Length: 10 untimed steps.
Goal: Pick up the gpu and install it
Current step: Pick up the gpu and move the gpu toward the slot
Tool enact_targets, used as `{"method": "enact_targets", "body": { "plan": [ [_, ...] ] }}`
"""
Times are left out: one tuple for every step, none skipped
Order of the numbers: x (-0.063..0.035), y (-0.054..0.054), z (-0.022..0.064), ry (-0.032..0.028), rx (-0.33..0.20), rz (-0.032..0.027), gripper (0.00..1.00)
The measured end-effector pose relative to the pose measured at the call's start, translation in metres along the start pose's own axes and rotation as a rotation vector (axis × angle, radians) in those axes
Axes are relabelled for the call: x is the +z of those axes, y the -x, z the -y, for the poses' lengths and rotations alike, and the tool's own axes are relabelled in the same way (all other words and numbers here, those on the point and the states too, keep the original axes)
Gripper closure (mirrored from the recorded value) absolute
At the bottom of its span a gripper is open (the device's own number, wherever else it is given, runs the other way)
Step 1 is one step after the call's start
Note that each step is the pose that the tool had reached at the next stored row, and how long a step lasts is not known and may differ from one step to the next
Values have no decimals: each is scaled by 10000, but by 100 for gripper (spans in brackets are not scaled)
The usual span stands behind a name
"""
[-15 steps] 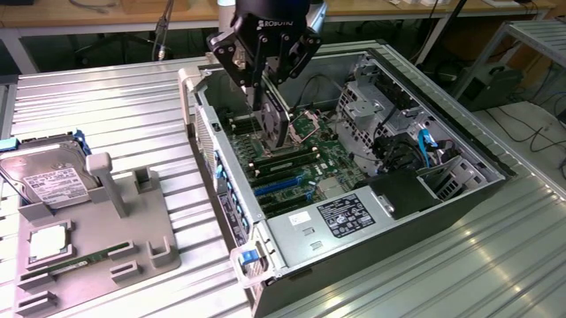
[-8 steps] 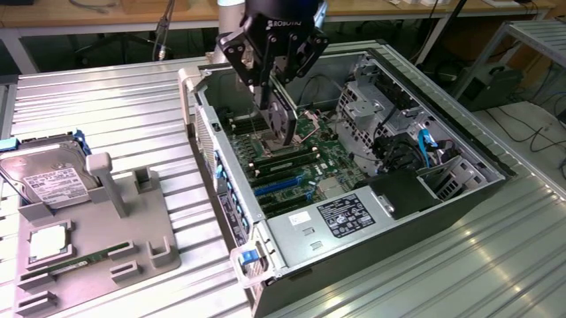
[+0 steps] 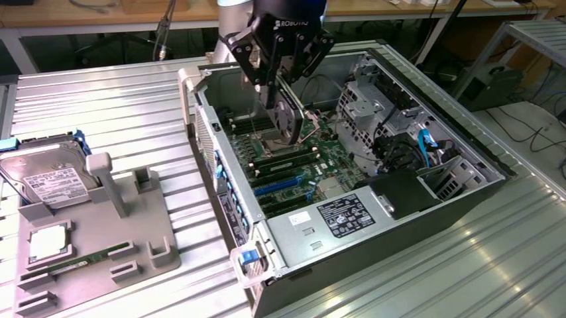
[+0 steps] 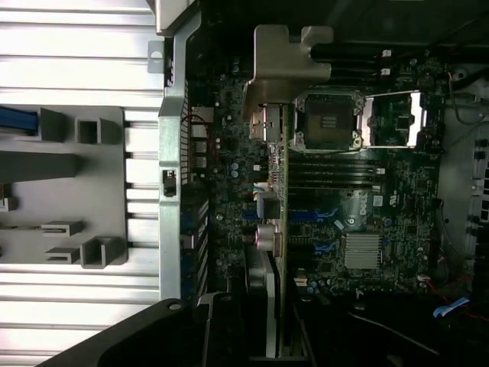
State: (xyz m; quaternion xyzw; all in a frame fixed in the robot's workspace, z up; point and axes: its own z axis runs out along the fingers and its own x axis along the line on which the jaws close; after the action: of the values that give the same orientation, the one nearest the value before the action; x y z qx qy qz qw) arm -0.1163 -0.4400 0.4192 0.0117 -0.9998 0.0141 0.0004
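- The gripper (image 3: 281,98) hangs over the open computer case (image 3: 460,192). Its jaws are closed on the top of the gpu (image 3: 289,122), which hangs below them, clear of the board.
- The pick-up looks done. The step in hand seems to be the install, with the gpu in the air above the motherboard (image 3: 332,165), near the processor socket (image 4: 328,118).
- Seating it would call for its lower edge to line up with one of the blue slots (image 3: 281,187), and its silver bracket (image 4: 286,61) to meet the case's rear wall (image 3: 208,146). The gpu appears nearer the socket than those slots.
- The fitted memory sticks (image 3: 287,159) lie just beside its path and could be struck. The blue cables (image 3: 425,142) are well apart.
- On the bench (image 3: 106,99), at the exterior view's left, a grey holder (image 3: 132,225) carries a hard drive (image 3: 49,175) and a green memory stick (image 3: 79,260), out of the way.
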Motion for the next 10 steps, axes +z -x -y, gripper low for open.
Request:
{"method": "enact_targets", "body": {
  "plan": [
    [1,11,0,0,0,1,72],
    [1,20,1,0,0,1,72],
    [2,31,1,0,0,1,72],
    [2,43,1,-1,0,1,72],
    [3,53,1,0,0,2,72],
    [3,65,1,0,-1,2,72],
    [3,81,2,-1,0,2,72],
    [5,91,2,0,0,3,72],
    [5,102,2,0,1,3,72],
    [5,114,3,-1,1,3,72]
  ]
}}
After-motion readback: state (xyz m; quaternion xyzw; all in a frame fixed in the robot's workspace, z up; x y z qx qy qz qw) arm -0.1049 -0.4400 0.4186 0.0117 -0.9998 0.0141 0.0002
